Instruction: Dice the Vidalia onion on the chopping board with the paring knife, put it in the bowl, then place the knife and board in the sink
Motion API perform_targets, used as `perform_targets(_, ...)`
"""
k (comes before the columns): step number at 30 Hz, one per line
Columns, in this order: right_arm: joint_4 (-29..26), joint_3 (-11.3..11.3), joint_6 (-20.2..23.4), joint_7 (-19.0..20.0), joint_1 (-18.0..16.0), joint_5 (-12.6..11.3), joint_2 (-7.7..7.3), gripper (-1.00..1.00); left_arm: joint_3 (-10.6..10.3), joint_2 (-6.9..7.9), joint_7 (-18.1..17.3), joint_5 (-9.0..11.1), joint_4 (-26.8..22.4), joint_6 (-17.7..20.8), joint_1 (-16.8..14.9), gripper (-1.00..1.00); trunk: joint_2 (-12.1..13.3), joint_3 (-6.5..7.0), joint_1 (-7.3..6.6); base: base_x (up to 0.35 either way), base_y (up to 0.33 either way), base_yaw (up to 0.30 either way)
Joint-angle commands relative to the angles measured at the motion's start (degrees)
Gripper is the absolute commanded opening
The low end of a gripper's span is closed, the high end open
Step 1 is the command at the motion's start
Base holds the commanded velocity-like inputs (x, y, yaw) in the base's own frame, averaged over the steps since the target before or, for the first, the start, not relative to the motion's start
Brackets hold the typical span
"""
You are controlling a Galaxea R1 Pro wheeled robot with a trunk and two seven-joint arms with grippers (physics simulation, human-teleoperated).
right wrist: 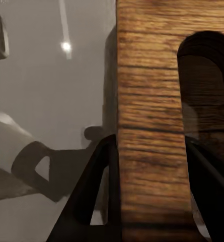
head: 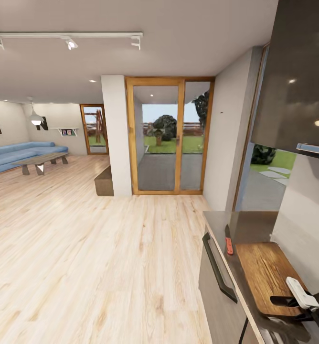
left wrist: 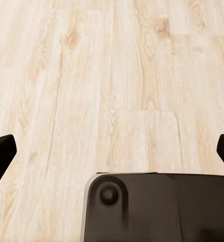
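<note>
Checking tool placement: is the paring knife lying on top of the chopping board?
No, the paring knife lies on the countertop beside the chopping board, just off its edge.

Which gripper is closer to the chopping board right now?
Right. The right gripper has its fingers astride the chopping board, at the board's near end on the countertop. The left gripper hangs over bare wood floor, away from the board.

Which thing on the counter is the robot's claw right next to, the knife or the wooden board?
The chopping board. The right gripper sits at its near edge, fingers either side of the wood. The paring knife lies apart, farther along the countertop.
</note>
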Motion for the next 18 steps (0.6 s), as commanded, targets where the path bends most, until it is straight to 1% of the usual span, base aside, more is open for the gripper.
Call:
perform_targets(1,0.2,-0.4,-0.3,-0.2,0.0,0.4,0.05,-1.00,0.2,-0.03,-0.2,0.1,-0.1,0.0,0.0,1.00,0.0,-0.01,0.02,0.000,0.000,0.000)
perform_targets(6,1.0,-0.4,-0.4,-1.7,0.0,0.5,-0.26,-1.00,0.2,-0.03,-0.2,0.1,0.1,0.0,0.0,1.00,0.0,-0.01,0.02,0.000,0.000,0.000)
perform_targets(11,1.1,-0.4,-0.4,-1.7,0.0,0.5,-0.64,-1.00,0.2,-0.03,-0.2,0.1,0.5,0.0,0.0,1.00,0.0,-0.01,0.02,0.000,0.000,0.000)
perform_targets(17,1.1,-0.1,-0.4,-1.7,0.0,0.7,-0.64,-1.00,0.2,-0.03,-0.2,0.1,0.6,0.0,0.0,1.00,0.0,-0.01,0.02,0.000,0.000,0.000)
perform_targets(18,1.1,0.0,-0.4,-1.8,0.0,1.1,-0.58,-1.00,0.2,-0.03,-0.2,0.1,0.6,0.0,0.0,1.00,0.0,-0.01,0.02,0.000,0.000,0.000)
